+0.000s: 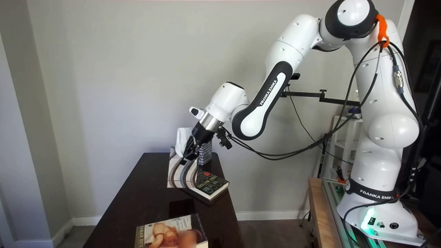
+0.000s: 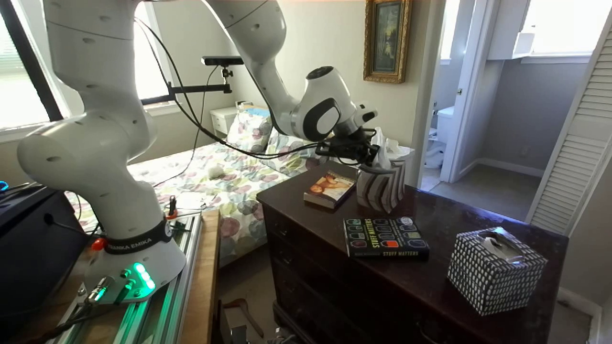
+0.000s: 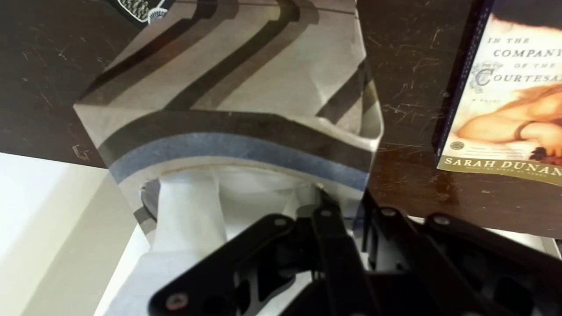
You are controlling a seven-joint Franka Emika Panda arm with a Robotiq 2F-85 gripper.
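While the gripper [image 3: 346, 202] pinches near one top corner of the striped tissue box [image 2: 381, 190], one finger seems to dip into the hole and the other sits outside the wall. So the jaws look closed on the thin side of the box. Getting a grip looks like the part that is done. Letting go is not done yet. The box is above the dark dresser [image 2: 449, 210]; its bottom is clear of the wood. In an exterior view it shows just beside the paperback [image 2: 330, 188], with the Stuff Matters book [image 2: 385, 239] near it, closer to the front edge.

The striped box has white tissue [image 3: 189, 228] poking up out of its hole in a big soft bunch. How much more is inside, I can't see. The black and white tissue box [image 2: 497, 274] stands at the end of the dresser, well apart from the striped one. Its slot has a shiny pale scrap [image 2: 502, 251] showing in it, but nobody could tell from here how full it is. The drawers [image 2: 315, 272] look shut, so what is in them is hidden.
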